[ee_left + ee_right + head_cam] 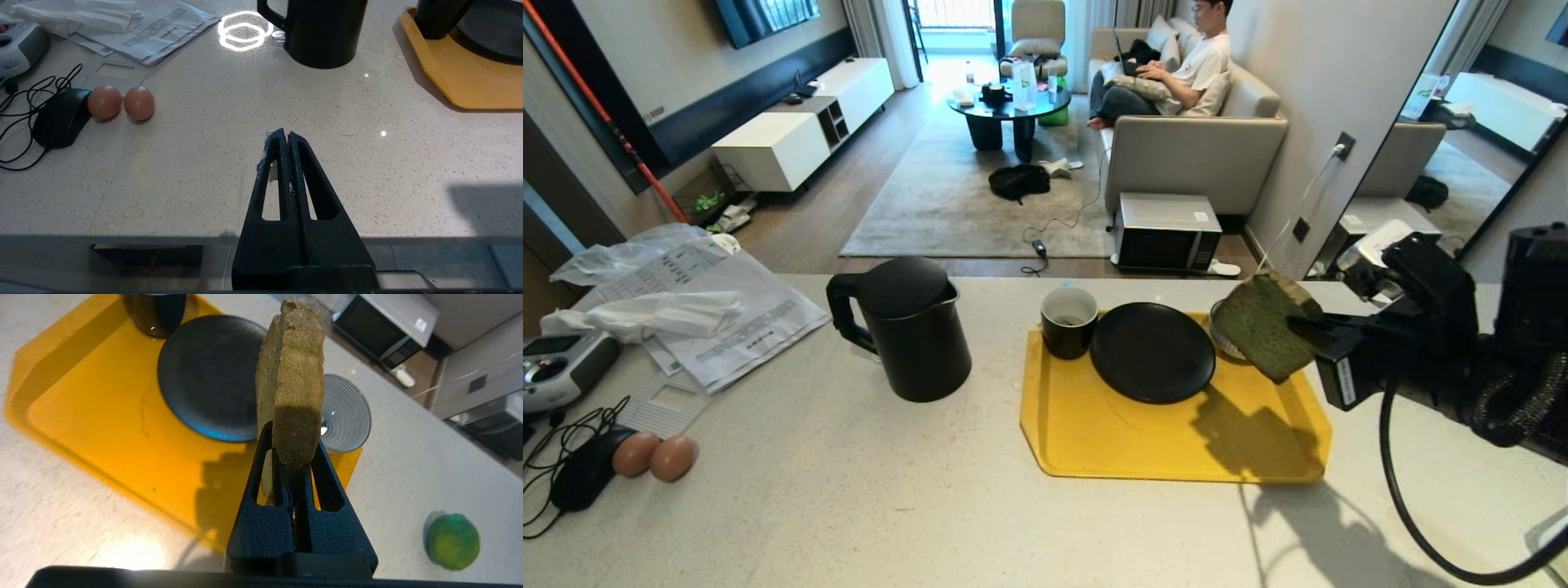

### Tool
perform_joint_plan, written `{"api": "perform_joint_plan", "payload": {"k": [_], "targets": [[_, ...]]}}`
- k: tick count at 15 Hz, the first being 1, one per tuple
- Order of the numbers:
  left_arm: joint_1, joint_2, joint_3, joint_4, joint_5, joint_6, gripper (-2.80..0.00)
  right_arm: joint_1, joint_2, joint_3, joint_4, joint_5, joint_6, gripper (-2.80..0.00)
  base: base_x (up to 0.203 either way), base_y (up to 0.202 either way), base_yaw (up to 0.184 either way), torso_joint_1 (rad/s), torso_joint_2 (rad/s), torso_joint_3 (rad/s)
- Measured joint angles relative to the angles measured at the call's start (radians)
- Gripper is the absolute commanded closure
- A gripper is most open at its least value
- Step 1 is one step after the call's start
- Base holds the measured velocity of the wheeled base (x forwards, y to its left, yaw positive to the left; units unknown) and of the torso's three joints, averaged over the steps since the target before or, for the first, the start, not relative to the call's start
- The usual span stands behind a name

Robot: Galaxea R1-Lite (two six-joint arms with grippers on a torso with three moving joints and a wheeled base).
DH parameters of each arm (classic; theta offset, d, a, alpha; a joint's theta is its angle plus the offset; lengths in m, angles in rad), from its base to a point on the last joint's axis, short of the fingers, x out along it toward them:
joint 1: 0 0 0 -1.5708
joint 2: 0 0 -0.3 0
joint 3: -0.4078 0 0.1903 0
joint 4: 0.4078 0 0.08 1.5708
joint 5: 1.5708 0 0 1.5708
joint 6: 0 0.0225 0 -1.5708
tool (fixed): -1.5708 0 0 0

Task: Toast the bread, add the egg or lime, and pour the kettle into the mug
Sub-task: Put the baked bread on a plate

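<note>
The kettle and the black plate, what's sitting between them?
In the head view, the mug stands between the kettle and the black plate, at the back left corner of the yellow tray.

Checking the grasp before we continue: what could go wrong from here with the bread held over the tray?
1. The right gripper pinches only the bottom edge of the bread; the soft slice could tear or slip out.
2. It hangs above the striped bowl and black plate, so a drop may land there.

Green bread slice (1264, 325) aloft above tray (1094, 433)
</note>
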State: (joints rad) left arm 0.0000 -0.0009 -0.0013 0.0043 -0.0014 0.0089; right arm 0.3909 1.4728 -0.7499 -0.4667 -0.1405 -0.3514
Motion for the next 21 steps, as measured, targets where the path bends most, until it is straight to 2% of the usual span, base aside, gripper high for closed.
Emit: {"api": "perform_joint_plan", "payload": {"k": [4,10,14,18,21], "targets": [[0.0,0.0,0.0,0.0,0.0,0.0,0.0,0.039,0.133,-0.021,-0.172,-0.035,-0.061,0.0,0.0,0.0,0.0,0.0,0.0,0.0],[0.0,0.0,0.0,0.0,-0.001,0.0,0.0,0.056,0.319,-0.062,-0.342,-0.099,-0.139,0.0,0.0,0.0,0.0,0.0,0.0,0.0],[0.0,0.0,0.0,0.0,0.0,0.0,0.0,0.056,0.415,-0.067,-0.47,-0.101,-0.262,0.0,0.0,0.0,0.0,0.0,0.0,0.0],[0.0,0.0,0.0,0.0,0.0,0.0,0.0,0.058,0.432,-0.059,-0.455,-0.101,-0.241,0.0,0.0,0.0,0.0,0.0,0.0,0.0],[0.0,0.0,0.0,0.0,0.0,0.0,0.0,0.092,0.424,-0.063,-0.362,-0.102,-0.107,0.0,0.0,0.0,0.0,0.0,0.0,0.0]]}}
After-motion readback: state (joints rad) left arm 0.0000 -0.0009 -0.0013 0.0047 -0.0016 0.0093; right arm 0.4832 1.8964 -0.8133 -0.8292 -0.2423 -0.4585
